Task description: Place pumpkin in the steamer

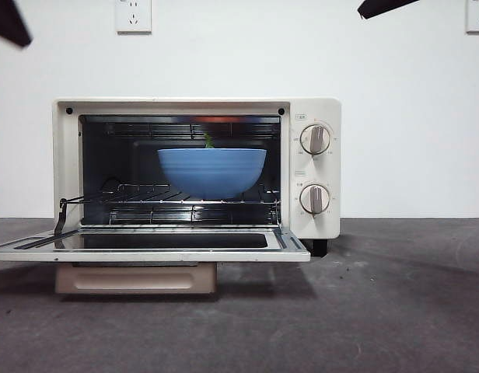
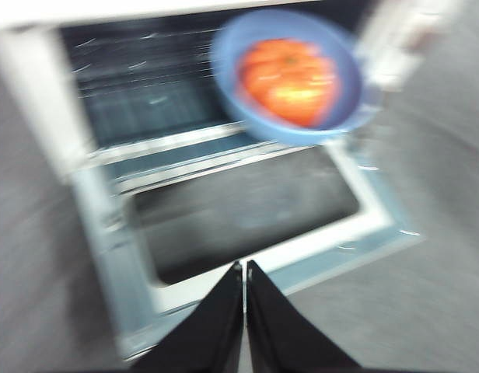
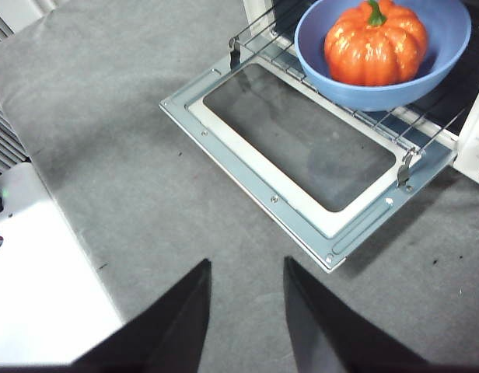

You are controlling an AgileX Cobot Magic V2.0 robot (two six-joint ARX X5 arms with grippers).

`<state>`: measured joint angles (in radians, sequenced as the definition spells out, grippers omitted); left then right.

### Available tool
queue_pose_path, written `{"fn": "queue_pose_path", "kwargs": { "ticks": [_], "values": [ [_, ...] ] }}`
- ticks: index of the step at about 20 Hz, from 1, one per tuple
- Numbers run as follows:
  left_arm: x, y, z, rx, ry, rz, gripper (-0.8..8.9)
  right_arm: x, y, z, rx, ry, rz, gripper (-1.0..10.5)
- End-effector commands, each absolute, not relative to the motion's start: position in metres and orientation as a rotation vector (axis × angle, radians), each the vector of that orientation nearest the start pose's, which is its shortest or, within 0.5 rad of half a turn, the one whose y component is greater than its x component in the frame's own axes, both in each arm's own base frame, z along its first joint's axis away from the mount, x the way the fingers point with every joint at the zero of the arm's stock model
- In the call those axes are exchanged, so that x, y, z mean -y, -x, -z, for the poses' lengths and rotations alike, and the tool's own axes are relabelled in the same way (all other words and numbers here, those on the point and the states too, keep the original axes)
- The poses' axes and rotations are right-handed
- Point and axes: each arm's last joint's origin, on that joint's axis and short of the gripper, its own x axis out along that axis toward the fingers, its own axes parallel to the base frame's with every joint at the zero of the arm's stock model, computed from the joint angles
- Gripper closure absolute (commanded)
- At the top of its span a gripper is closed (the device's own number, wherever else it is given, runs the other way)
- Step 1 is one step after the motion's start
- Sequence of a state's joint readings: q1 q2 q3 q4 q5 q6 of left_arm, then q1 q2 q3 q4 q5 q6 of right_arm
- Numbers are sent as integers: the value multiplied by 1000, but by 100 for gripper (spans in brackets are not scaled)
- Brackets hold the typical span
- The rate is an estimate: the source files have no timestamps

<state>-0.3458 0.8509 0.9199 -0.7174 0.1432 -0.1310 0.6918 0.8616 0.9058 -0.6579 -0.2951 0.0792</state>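
The cream-white steamer [image 1: 313,167] stands on the table with its glass door [image 1: 158,242] folded down flat. On its wire rack [image 1: 146,196] sits a blue bowl [image 1: 212,171], and the orange pumpkin [image 3: 375,43] lies inside that bowl; from the front only its green stem [image 1: 209,141] shows above the rim. The blurred left wrist view also shows the pumpkin [image 2: 290,80] in the bowl [image 2: 290,74]. My left gripper [image 2: 245,272] is shut and empty, held above the open door. My right gripper [image 3: 247,272] is open and empty, over the grey table well back from the door.
Two round knobs [image 1: 315,140] sit on the steamer's right panel. The lowered door [image 3: 302,155] juts out over the grey table [image 1: 395,311]. A white surface [image 3: 45,272] borders the table on one side. Black arm tips [image 1: 10,22] show at the top corners.
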Motion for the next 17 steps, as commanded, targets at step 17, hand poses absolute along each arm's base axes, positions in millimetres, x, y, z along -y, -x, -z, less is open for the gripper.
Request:
{"fn": "queue_pose_path", "kwargs": {
  "ticks": [17],
  "values": [
    [-2, -248, -190, -924, 316, 307, 799, -115, -122, -319, -682, 74, -960, 796]
  ]
}}
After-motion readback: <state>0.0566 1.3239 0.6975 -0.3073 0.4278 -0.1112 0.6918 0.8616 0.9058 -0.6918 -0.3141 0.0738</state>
